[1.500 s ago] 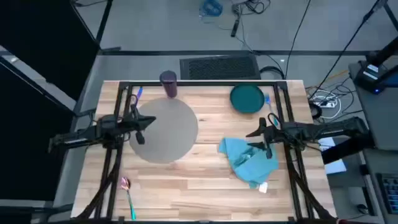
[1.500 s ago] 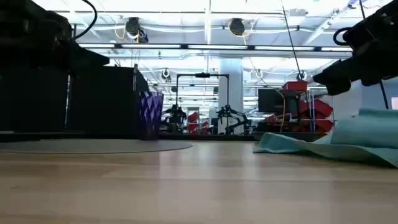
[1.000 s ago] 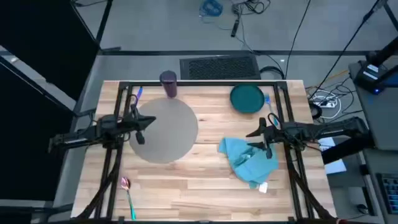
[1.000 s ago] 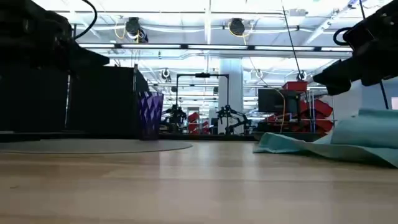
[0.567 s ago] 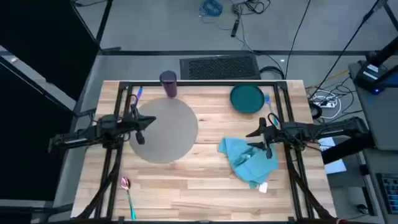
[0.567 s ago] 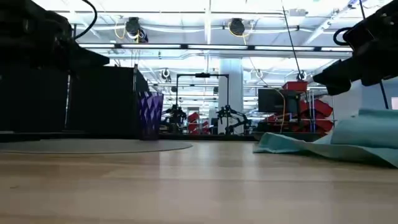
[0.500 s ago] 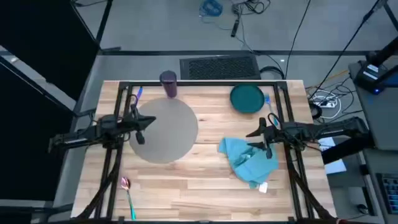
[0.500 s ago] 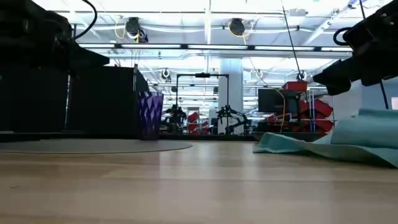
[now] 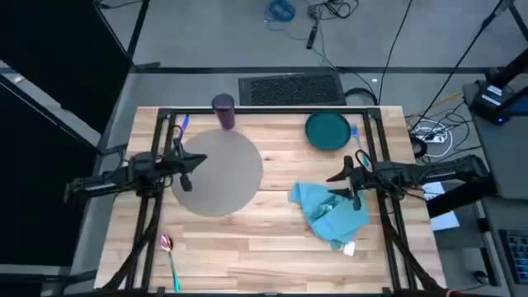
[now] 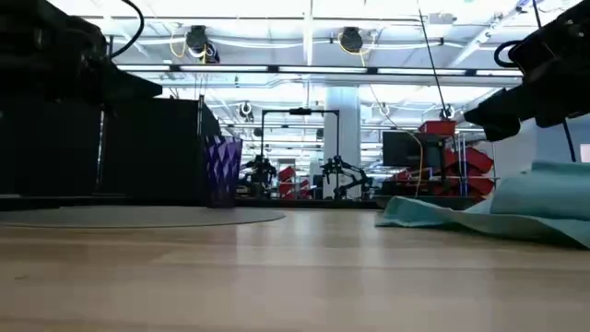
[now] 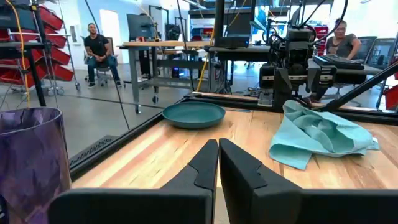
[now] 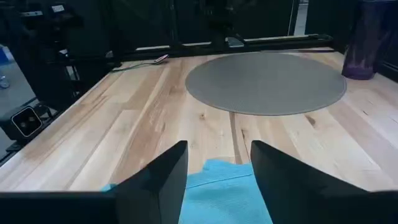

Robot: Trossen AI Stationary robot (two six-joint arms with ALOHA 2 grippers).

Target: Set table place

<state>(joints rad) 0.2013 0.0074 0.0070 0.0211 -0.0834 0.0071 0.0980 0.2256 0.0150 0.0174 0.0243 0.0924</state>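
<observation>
On the table [image 9: 247, 247], near the front left corner, a spoon [image 9: 169, 252] with a pink bowl and green handle is seen lying beside the black frame. Above the left edge of the round grey mat [image 9: 219, 173] the left tool [image 9: 198, 162] is held, its fingers [image 11: 202, 165] pressed together and clenched on nothing. A blue utensil [image 9: 181, 125] is seen near the back left corner, partly hidden by the frame rail; whether it is the fork or the knife cannot be told. The purple cup [image 9: 223, 111] stands upright at the back edge, just beyond the mat's rim and apart from it.

Right of centre, the teal plate [image 9: 327, 130] lies near the back edge, with a small blue item [image 9: 354, 130] just beside its right rim, too small to identify. The crumpled light blue napkin [image 9: 332, 213] is spread toward the right edge, with a small white tag [image 9: 349, 249] at its front corner. The right tool [image 9: 345, 186] is held over the napkin's back portion, its fingers [image 12: 158, 180] spread apart and released, with the napkin showing between them in the right wrist view. People are seen seated in the room beyond the table in the left wrist view.

Compared with the earlier frames, nothing is found to have moved: both arms and all items are placed as before.
</observation>
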